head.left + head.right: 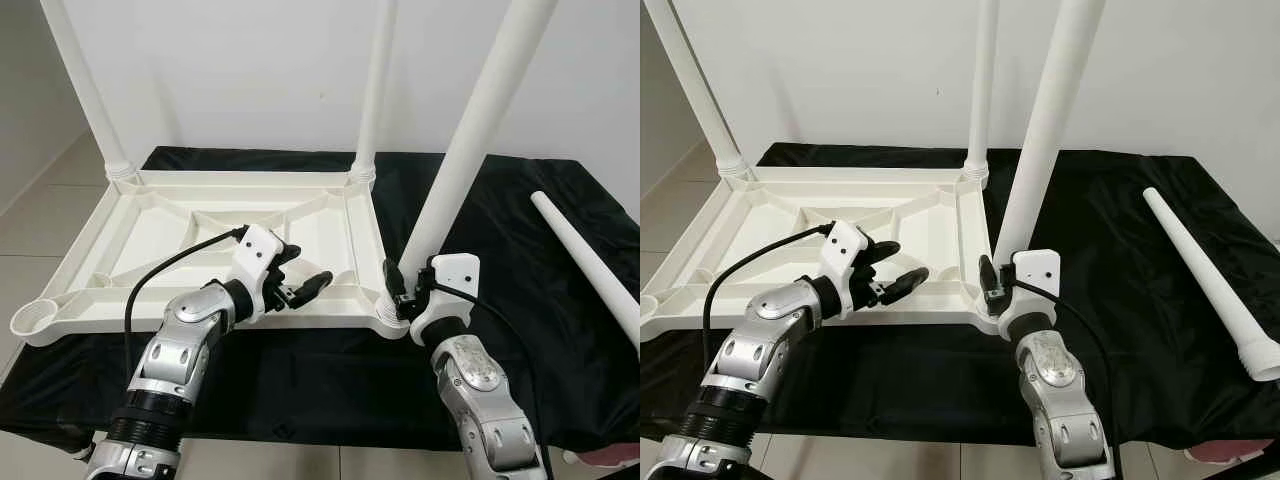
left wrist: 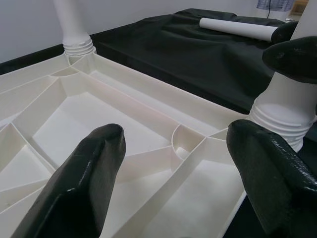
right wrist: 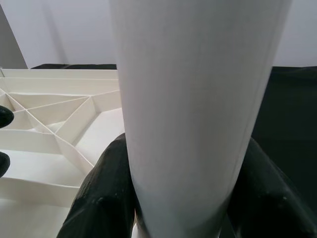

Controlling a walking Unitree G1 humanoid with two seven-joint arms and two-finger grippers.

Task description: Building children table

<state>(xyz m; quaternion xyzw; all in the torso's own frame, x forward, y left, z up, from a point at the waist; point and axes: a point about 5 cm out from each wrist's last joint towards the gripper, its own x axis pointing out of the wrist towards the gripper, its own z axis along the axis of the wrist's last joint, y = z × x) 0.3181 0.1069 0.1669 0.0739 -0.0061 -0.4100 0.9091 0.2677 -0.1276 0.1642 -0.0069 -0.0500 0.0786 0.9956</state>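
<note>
The right gripper (image 1: 402,292) is clenched round the base of a tall white plastic table leg (image 1: 470,140), standing in the near right corner socket of the upturned white ribbed plastic tabletop (image 1: 160,225). The left gripper (image 1: 300,275) hovers over the tabletop's near rim, fingers spread. The tabletop lies on a black cloth (image 1: 500,210); a loose white leg (image 1: 590,265) lies well apart on the right.

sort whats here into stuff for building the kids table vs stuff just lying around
For the job:
- upside-down white tabletop
- two legs standing in its far corners
- third leg, held near its base by the right gripper
- loose leg on the cloth, with one near-left socket still open
- left gripper, open over the tabletop

Lying about:
- black cloth
</note>
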